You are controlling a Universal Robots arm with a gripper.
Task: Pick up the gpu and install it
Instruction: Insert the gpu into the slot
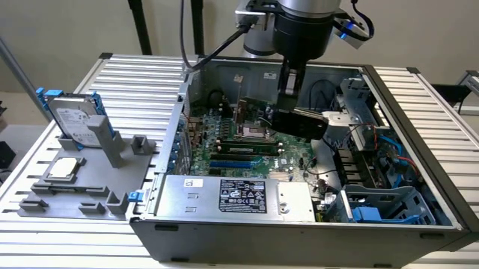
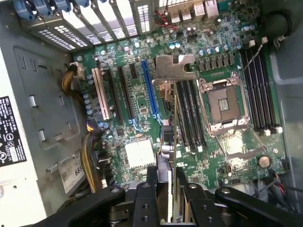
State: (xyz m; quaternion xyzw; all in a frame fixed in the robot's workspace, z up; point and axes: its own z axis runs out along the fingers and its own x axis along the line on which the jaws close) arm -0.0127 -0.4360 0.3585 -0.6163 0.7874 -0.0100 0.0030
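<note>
The gripper (image 2: pixel 166 174) pinches the gpu (image 2: pixel 173 71) edge-on, its fingers pressed against both faces of the green card. The silver bracket is at the far end. The card hangs over the motherboard (image 2: pixel 137 94), between the blue slot (image 2: pixel 149 90) and the open CPU socket (image 2: pixel 222 101). In the exterior view the gripper sits upper centre inside the computer case (image 1: pixel 419 106). A hard drive (image 1: pixel 75 120) stands at frame left on the counter (image 1: pixel 142 73).

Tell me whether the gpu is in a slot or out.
Out: the gpu hangs edge-on between the fingers above the motherboard; the blue slot is empty.
</note>
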